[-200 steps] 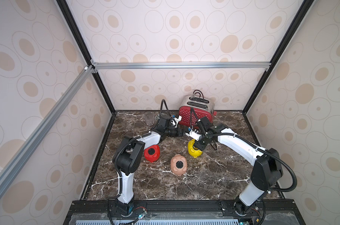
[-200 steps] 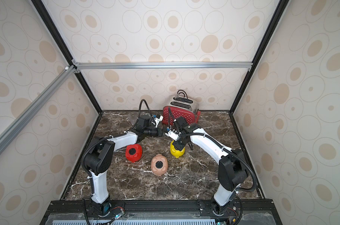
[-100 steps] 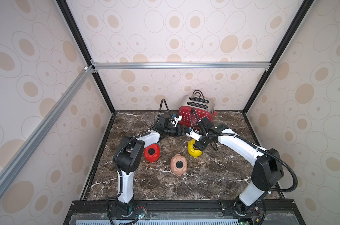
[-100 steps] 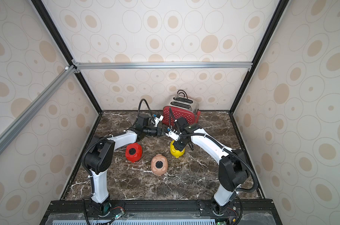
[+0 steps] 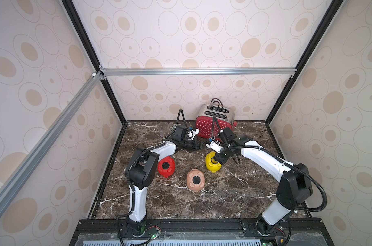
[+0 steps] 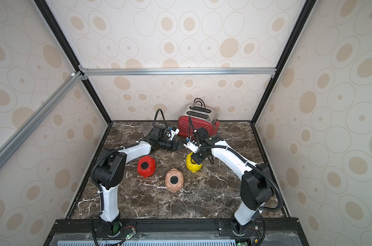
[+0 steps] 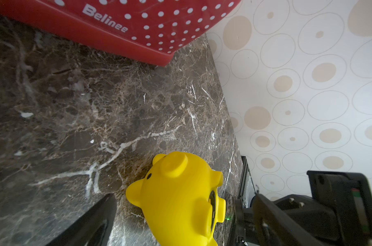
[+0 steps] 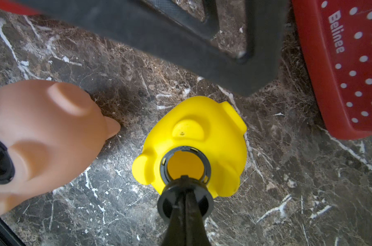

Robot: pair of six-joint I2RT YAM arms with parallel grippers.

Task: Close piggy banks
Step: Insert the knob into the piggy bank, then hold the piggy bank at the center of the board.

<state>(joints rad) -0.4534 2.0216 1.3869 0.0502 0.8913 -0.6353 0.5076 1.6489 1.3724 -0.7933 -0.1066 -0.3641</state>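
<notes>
Three piggy banks lie belly-up on the marble table (image 5: 234,191). The red one (image 5: 166,166) and the pale pink one (image 5: 195,180) each have a black plug in the belly hole. The yellow one (image 5: 210,165) (image 8: 193,119) has an open hole. My right gripper (image 8: 185,191) (image 5: 218,159) is shut on a black round plug (image 8: 166,204), held at the rim of that hole. My left gripper (image 5: 199,145) stands open just behind the yellow pig (image 7: 176,196), apart from it, with nothing between its fingers (image 7: 95,219).
A red dotted toaster (image 5: 214,125) (image 7: 138,21) stands at the back wall, close behind both grippers. A clear cup (image 5: 162,130) sits at the back left. Enclosure walls surround the table on three sides.
</notes>
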